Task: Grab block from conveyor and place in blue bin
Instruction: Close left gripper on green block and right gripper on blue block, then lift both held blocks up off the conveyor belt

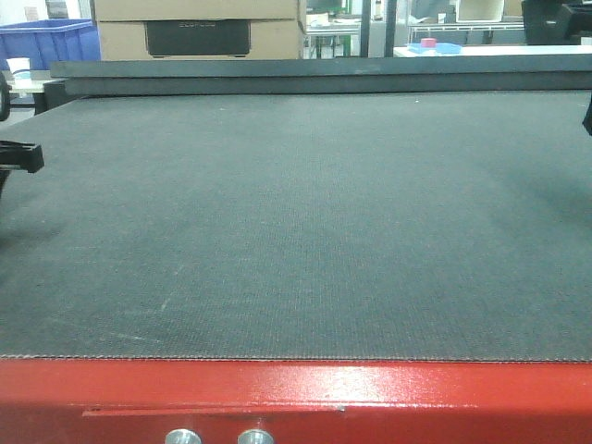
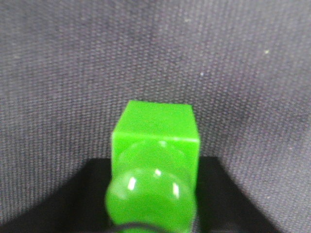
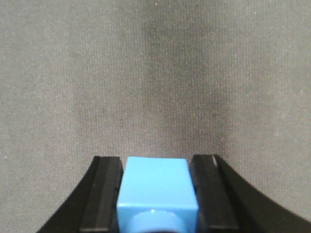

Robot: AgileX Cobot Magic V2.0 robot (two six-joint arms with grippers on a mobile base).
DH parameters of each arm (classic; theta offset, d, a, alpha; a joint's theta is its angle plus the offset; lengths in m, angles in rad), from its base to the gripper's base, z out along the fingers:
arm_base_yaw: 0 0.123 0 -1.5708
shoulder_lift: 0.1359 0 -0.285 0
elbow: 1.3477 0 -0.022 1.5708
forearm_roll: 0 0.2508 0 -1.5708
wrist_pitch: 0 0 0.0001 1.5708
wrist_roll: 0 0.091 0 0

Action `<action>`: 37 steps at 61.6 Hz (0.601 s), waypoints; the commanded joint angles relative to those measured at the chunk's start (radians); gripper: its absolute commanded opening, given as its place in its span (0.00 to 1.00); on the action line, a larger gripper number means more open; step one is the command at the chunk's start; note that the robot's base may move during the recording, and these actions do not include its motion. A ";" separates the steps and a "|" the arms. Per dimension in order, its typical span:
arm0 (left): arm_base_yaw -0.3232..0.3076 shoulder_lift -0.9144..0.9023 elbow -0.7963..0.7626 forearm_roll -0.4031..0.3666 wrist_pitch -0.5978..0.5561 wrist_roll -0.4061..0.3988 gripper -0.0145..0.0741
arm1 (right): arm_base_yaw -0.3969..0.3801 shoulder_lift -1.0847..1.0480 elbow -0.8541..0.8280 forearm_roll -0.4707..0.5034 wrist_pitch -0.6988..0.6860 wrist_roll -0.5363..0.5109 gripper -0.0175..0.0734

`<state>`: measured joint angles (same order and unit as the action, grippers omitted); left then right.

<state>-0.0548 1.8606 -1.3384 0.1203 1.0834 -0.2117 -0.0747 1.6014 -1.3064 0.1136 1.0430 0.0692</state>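
two hands and two blocks are on your list, each placed against the conveyor [image 1: 296,231].

- conveyor: a wide, dark grey woven belt that fills the front view. a glossy red frame [image 1: 296,398] runs along its near edge, with two silver buttons [image 1: 219,437] at the frame's lower rim.
- block [image 3: 156,187]: small, sky-blue and flat-faced. it sits between the two black fingers [image 3: 104,194] of your right hand [image 3: 156,165] and touches both inner pads. the conveyor's belt fills the view behind it. you cannot tell whether the block rests on the belt or is clear of it.
- right hand: clamped on the block. in the front view only a dark sliver of it shows, at the conveyor's right edge toward the far side.
- left hand [image 1: 23,157]: a black part juts in over the conveyor's left edge. you cannot tell whether it is open or closed, because the left wrist view shows its fingers only as a dark blur.
- green block [image 2: 155,141]: a bright green cube with a glossy rounded knob, set in the middle of that dark blur with the conveyor's belt behind it. you cannot tell whether it is gripped.
- blue bin [image 1: 46,42]: beyond the conveyor's far left corner, well apart from both hands.
- cardboard box [image 1: 199,28]: beyond the conveyor's far edge, left of centre, just beside the blue bin.
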 commanded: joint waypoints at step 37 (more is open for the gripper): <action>0.002 -0.485 0.114 -0.120 -0.320 0.228 0.04 | 0.000 -0.245 0.124 -0.007 -0.209 -0.103 0.01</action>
<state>-0.0530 1.4521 -1.2777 0.0749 0.8827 -0.0267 -0.0747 1.3986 -1.2311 0.1136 0.9056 -0.0121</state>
